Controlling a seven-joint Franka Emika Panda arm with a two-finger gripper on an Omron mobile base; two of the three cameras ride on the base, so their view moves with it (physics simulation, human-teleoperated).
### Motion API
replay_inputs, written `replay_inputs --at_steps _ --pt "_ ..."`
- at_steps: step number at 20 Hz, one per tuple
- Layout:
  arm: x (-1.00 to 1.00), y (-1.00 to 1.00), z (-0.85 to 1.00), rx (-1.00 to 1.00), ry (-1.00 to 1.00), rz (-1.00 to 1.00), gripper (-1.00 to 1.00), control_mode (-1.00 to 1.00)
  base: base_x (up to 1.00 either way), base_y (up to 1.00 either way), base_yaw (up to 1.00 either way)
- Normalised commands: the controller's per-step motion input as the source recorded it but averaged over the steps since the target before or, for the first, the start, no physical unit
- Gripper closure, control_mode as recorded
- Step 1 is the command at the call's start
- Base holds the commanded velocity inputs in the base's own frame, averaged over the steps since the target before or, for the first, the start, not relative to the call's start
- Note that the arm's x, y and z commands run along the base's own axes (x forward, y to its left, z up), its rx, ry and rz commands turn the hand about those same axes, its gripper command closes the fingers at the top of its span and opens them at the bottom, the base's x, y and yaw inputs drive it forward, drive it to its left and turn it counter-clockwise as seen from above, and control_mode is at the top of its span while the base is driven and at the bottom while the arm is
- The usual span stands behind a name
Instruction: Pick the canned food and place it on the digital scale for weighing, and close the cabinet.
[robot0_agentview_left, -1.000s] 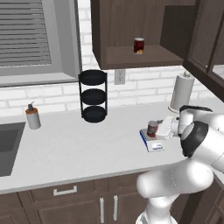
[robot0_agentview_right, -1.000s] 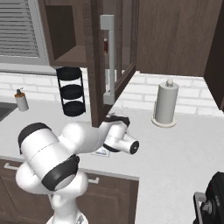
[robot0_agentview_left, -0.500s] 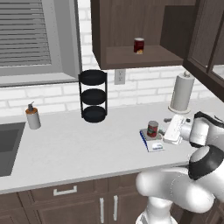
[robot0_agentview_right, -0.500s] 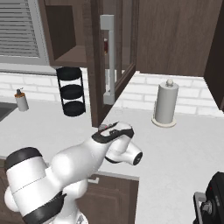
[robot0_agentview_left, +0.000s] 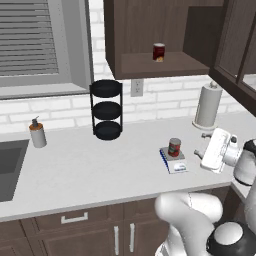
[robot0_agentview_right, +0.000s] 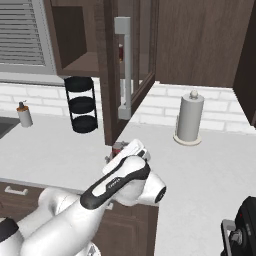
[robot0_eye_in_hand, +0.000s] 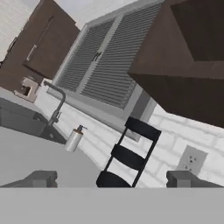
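The bright red canned food (robot0_agentview_left: 174, 147) stands upright on the small digital scale (robot0_agentview_left: 174, 163) on the white counter. My gripper (robot0_agentview_left: 201, 144) hovers just right of the can, open, with nothing between its fingers. In the hand view the fingertips (robot0_eye_in_hand: 40, 178) stand wide apart and the gripper (robot0_eye_in_hand: 111, 179) looks along the counter toward the window wall. The brown wall cabinet (robot0_agentview_left: 135, 35) is open, with a darker maroon can (robot0_agentview_left: 159, 52) on its shelf. Its door (robot0_agentview_right: 107, 90) stands swung out, and the long silver handle (robot0_agentview_right: 125, 65) faces the right base camera. The canned food (robot0_agentview_right: 118, 148) peeks out behind my hand.
A black three-tier rack (robot0_agentview_left: 106, 110) stands at the back wall below the cabinet. A paper towel roll (robot0_agentview_left: 207, 106) is behind my hand. A soap dispenser (robot0_agentview_left: 36, 134) and the sink (robot0_agentview_left: 7, 165) lie far left. A black appliance (robot0_agentview_right: 240, 235) sits on the counter's right end.
The arm has swung and the hand has turned and drawn slightly right of the can. The jaws stay open. The can has not moved from the scale.
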Motion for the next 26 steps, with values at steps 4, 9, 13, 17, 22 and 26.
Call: replay_inputs --at_steps 4,9,13,17,22,26 --pt "-0.46 -0.12 0.51 -0.12 -0.14 0.0 -1.0 -1.0 0.0 0.0 0.0" --pt "-0.48 -0.19 0.36 -0.12 -0.09 0.0 -1.0 -1.0 0.0 0.0 0.0" --pt "-0.64 -0.41 0.07 -0.09 -0.11 0.0 -1.0 -1.0 0.0 0.0 0.0" --pt "-0.49 -0.53 0.19 -0.08 -0.12 0.0 -1.0 -1.0 0.0 0.0 0.0" --pt "-0.12 -0.38 0.37 -0.08 -0.05 -0.11 -1.0 -1.0 0.0 0.0 0.0" --pt "-0.01 -0.34 0.12 0.0 0.01 -0.43 -1.0 -1.0 0.0 0.0 0.0"
